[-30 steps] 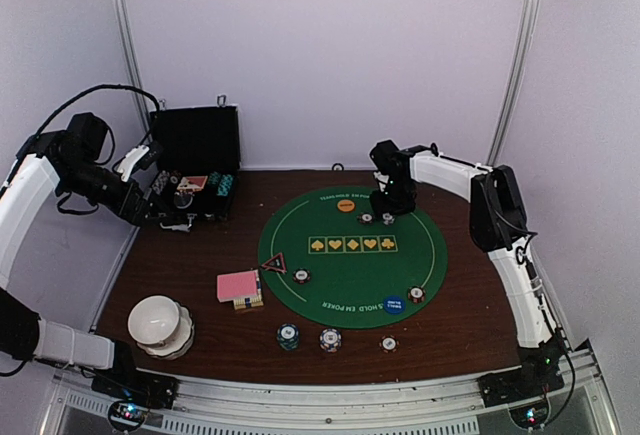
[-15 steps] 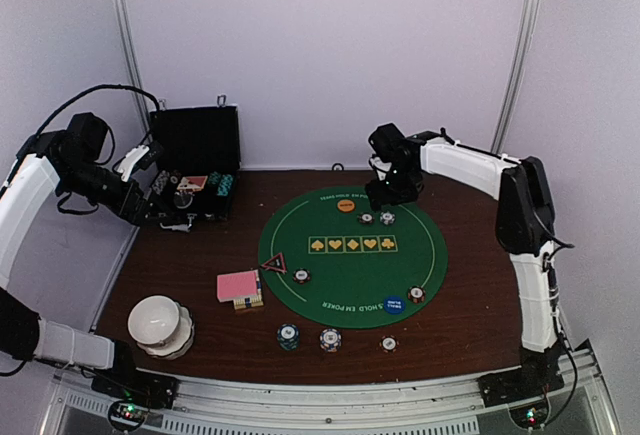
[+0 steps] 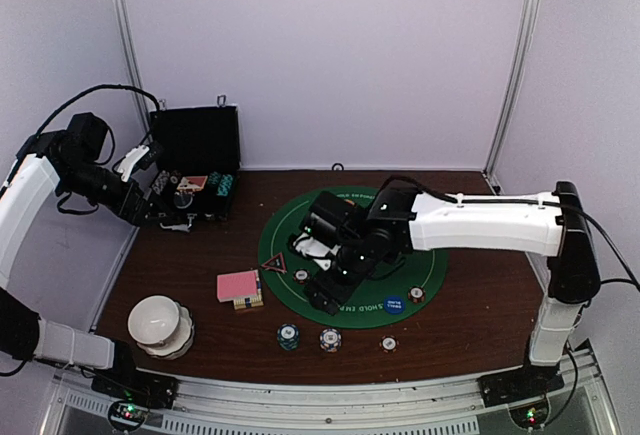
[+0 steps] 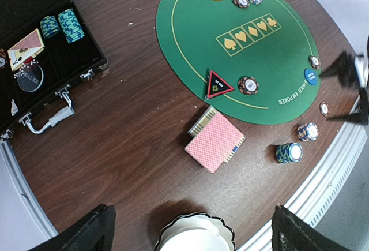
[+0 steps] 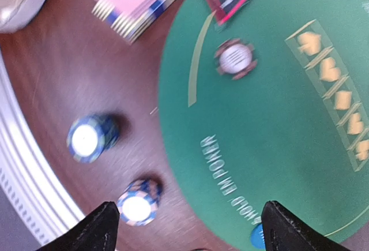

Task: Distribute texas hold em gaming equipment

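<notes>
Moved: right gripper (image 3: 327,293) has swung from the green mat's (image 3: 420,255) far edge to above its near-left part; the left arm is unchanged.
Right fingers (image 5: 104,228): spread wide, holding nothing.
Left gripper (image 3: 165,210): beside the black case (image 3: 195,145), fingers wide apart, empty.
Cards: pink-backed deck (image 4: 214,141) on the table (image 4: 127,124), just off the mat, near the triangle marker (image 4: 217,84).
Chips: red chip (image 4: 248,85) on the mat beside the marker; teal stack (image 4: 288,152) on the table.
</notes>
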Controlling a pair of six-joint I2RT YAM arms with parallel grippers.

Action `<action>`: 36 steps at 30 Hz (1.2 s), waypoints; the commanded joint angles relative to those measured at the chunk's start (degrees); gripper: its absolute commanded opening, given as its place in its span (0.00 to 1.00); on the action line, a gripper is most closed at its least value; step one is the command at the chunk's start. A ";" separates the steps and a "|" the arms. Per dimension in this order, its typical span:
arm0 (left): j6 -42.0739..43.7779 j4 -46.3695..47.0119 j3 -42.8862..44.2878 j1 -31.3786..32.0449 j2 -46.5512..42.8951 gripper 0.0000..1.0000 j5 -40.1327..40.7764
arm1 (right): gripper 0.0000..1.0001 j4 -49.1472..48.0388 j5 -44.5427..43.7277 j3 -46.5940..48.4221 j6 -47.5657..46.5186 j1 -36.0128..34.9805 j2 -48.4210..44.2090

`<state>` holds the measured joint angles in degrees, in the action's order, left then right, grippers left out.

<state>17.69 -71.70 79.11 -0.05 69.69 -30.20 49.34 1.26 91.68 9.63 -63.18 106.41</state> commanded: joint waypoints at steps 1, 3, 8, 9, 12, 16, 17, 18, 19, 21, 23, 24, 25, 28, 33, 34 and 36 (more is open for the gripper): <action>0.85 -0.02 1.13 -0.38 -0.30 0.98 -0.22 | 0.89 1.58 5.20 -2.43 0.96 -3.90 1.12; 0.85 -0.02 1.06 -0.38 -0.56 0.98 -0.17 | 0.89 1.50 7.15 -3.08 1.13 -5.39 2.02; 0.81 -0.31 1.05 -0.40 -1.12 0.97 -0.11 | 0.88 1.73 9.56 -4.10 0.64 -6.65 3.69; 0.84 -0.36 1.05 -0.39 -1.10 0.97 -0.11 | 0.88 1.81 9.86 -4.22 0.47 -6.79 4.05; 0.81 -0.47 1.05 -0.39 -1.10 0.98 -0.09 | 0.87 1.99 9.98 -4.78 -0.18 -6.87 5.27; 0.85 -0.50 1.08 -0.38 -1.22 0.97 -0.13 | 0.84 2.24 9.30 -5.25 -0.87 -6.87 6.76; 0.85 -0.51 1.06 -0.38 -1.21 0.98 -0.13 | 0.83 2.23 9.07 -5.32 -0.98 -6.89 7.01; 0.85 -0.48 1.05 -0.38 -1.24 0.98 -0.20 | 0.82 2.17 8.77 -5.35 -1.05 -6.87 7.34; 0.85 -0.53 1.05 -0.38 -1.27 0.98 -0.24 | 0.82 2.12 8.59 -5.30 -1.14 -6.88 7.67; 0.80 -0.52 1.05 -0.38 -1.31 0.98 -0.22 | 0.81 2.08 8.06 -5.28 -1.27 -6.92 8.19; 0.85 -0.49 1.03 -0.38 -1.29 0.97 -0.22 | 0.79 1.98 7.40 -5.23 -1.31 -6.88 8.63; 0.85 -0.49 1.04 -0.38 -1.19 0.98 -0.22 | 0.79 1.91 7.24 -5.13 -1.40 -6.86 8.79; 0.81 -0.46 1.11 -0.38 -1.21 0.98 -0.32 | 0.78 1.91 7.08 -5.11 -1.49 -6.79 9.03; 0.75 -0.53 1.22 -0.38 -1.13 0.98 -0.30 | 0.74 1.72 7.09 -4.88 -1.54 -6.51 9.49; 0.79 -0.47 1.22 -0.38 -1.16 0.98 -0.26 | 0.65 1.85 7.09 -4.72 -1.72 -6.40 10.44; 0.77 -0.46 1.22 -0.38 -1.18 0.98 -0.22 | 0.63 1.87 7.14 -4.56 -1.71 -6.33 10.60; 0.79 -0.46 1.22 -0.38 -1.11 0.97 -0.26 | 0.60 2.03 7.09 -4.41 -1.79 -6.31 10.66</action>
<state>17.69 -72.14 79.11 -0.05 69.28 -30.22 50.83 9.74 86.72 8.01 -69.71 116.31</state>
